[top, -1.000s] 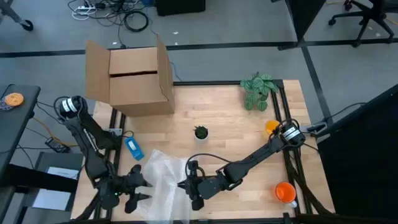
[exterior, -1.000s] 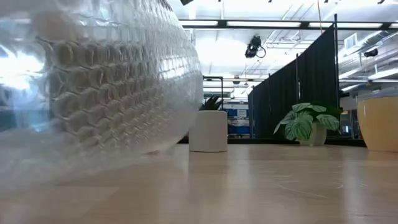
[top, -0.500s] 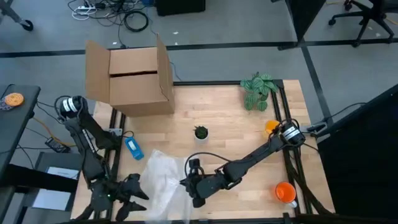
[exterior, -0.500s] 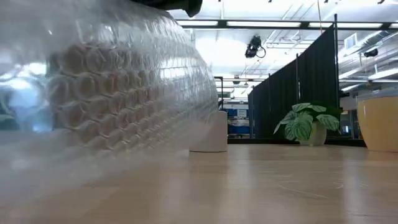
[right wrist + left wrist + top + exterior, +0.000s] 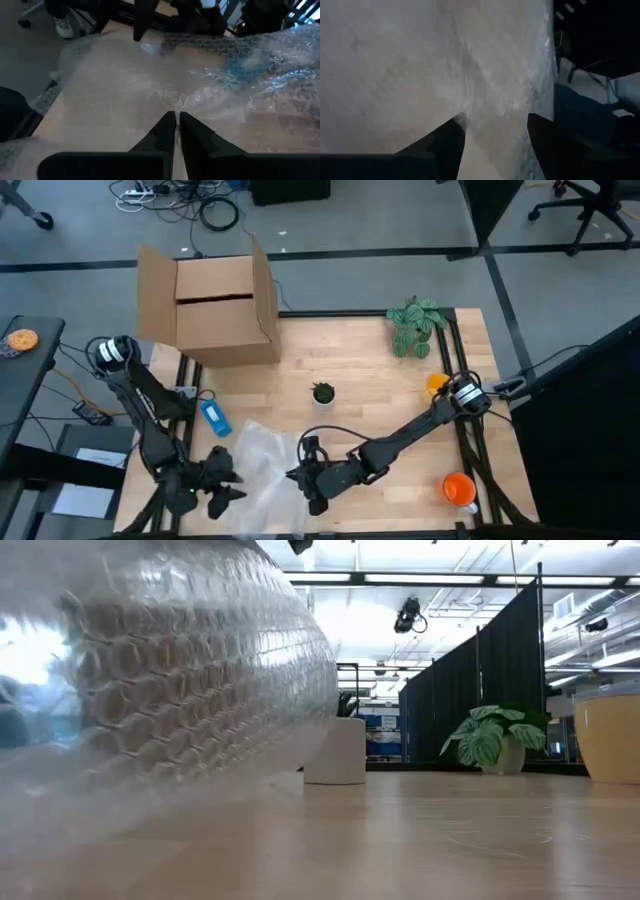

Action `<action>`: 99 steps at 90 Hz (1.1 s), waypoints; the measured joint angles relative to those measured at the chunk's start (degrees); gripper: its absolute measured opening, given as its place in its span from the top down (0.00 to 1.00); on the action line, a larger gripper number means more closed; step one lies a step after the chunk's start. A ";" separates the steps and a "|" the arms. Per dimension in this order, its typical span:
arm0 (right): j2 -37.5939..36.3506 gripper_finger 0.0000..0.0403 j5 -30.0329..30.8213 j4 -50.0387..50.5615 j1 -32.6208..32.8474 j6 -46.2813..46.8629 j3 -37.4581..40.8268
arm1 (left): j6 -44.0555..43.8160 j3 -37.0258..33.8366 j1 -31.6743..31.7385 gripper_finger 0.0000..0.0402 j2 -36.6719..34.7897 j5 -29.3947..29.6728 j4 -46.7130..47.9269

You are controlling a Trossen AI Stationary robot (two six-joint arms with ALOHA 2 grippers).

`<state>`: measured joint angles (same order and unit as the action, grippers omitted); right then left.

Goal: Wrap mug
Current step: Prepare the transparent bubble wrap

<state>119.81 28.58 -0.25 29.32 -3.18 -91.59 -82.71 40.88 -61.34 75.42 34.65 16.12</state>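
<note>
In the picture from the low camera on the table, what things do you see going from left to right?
bubble wrap → small white pot → leafy green plant → cream-coloured pot at the right edge.

Lab, black partition curtains (image 5: pixel 470 690), ceiling strip lights (image 5: pixel 420 578), office chair (image 5: pixel 585 205)

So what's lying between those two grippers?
In the high view, only the crumpled bubble wrap lies between the left gripper and the right gripper.
</note>
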 joint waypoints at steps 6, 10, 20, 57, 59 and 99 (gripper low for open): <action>0.00 1.00 0.20 -0.12 -0.16 0.09 0.00 | 1.10 0.00 0.60 0.51 0.02 0.40 0.00; 0.00 1.00 0.20 0.19 -0.38 0.53 -0.02 | 2.12 0.00 1.01 0.52 0.02 0.36 -0.28; 0.04 1.00 0.35 0.43 -0.82 1.90 -0.02 | 6.75 0.00 1.51 0.59 0.02 0.47 -3.42; -1.67 0.71 0.33 3.07 -0.44 7.25 0.00 | 29.09 0.02 3.19 1.00 0.02 4.71 -19.25; -2.31 0.69 0.33 4.18 -0.30 7.28 0.00 | 29.73 0.02 3.66 1.00 0.02 4.89 -19.53; -17.01 0.55 0.49 22.82 4.57 13.65 -0.02 | 49.84 0.02 19.67 1.00 7.19 2.75 -39.05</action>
<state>102.80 29.07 22.57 33.89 10.47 -91.61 -32.87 40.91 -41.67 82.61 37.40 -22.93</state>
